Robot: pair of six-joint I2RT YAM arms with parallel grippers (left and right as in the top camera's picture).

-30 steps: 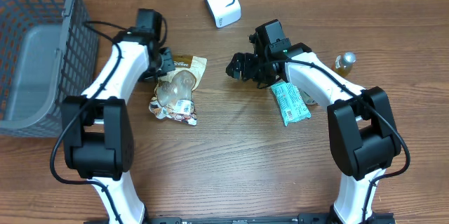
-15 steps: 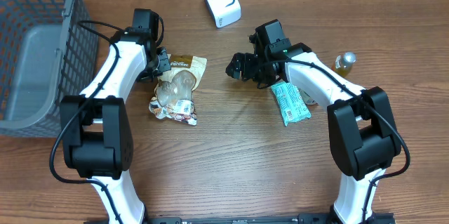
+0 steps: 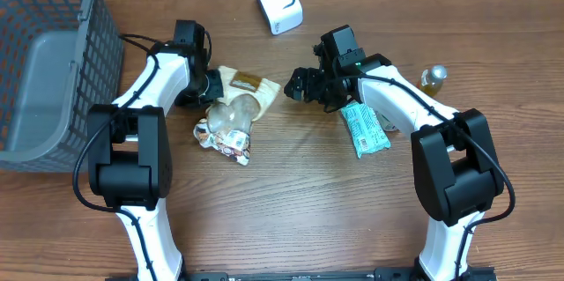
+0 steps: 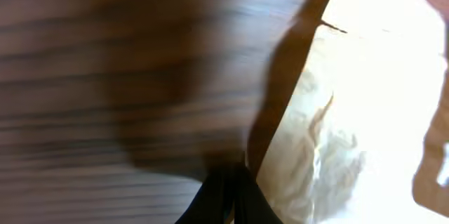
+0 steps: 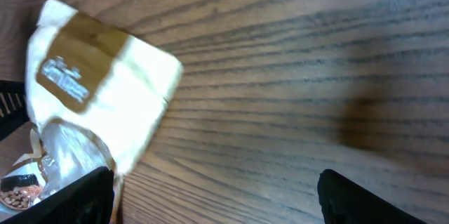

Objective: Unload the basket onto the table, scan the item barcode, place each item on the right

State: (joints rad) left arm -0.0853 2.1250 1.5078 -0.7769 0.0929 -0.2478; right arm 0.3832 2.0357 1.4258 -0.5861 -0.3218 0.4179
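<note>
White pouch [image 3: 233,114]: with left gripper [image 3: 211,85] shut and pushing against its edge, present barcode squarely to scanner [image 3: 278,2]; right gripper [image 3: 300,83] stands wide, empty

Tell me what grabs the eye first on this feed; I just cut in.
The crumpled snack bag at mid-table stands out, with the left gripper shut and pressing against its left side. The right gripper hangs open just to the bag's right, with a teal bar lying by its arm. A white scanner sits at the far edge, and a grey basket fills the far left corner.
</note>
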